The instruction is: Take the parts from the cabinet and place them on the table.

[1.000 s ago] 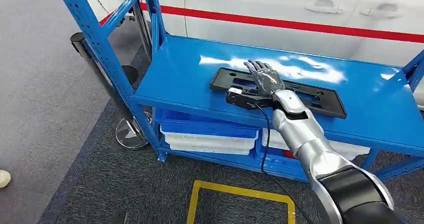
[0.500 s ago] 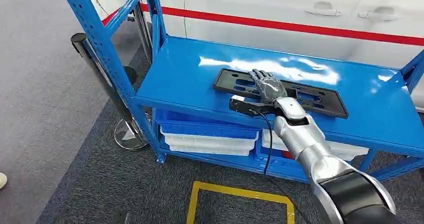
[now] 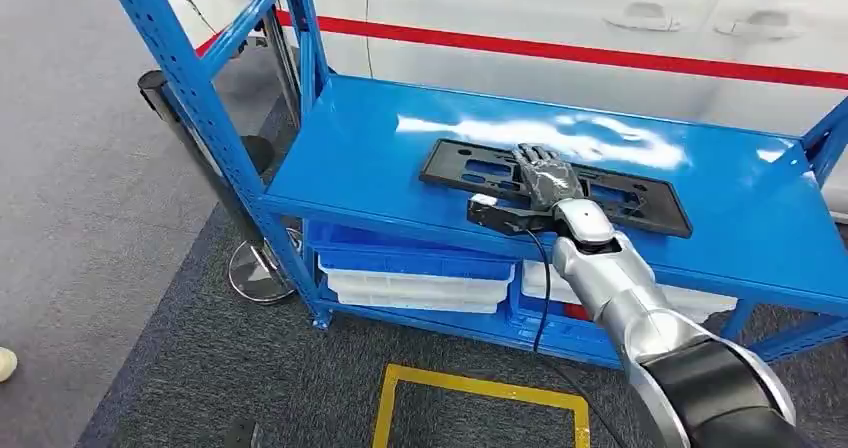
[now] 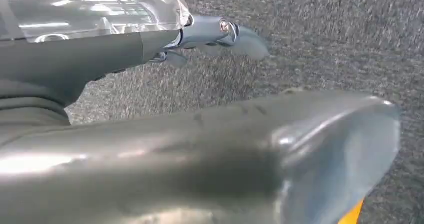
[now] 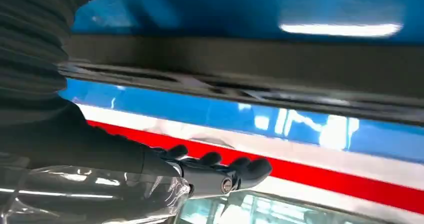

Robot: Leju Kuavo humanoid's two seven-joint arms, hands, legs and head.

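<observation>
Right hand (image 3: 541,176) rests flat, fingers spread, on black panel (image 3: 620,196) (lying on blue shelf (image 3: 360,158))

Blue metal shelf (image 3: 400,158) glossy; black plate frame (image 3: 480,168) matt plastic; floor carpet (image 3: 100,218) rough grey.

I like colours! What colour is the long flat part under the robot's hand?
Black part; head view shows it best.

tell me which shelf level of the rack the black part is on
The top shelf: the long black part lies flat there under the right hand; the white bins sit lower.
</observation>
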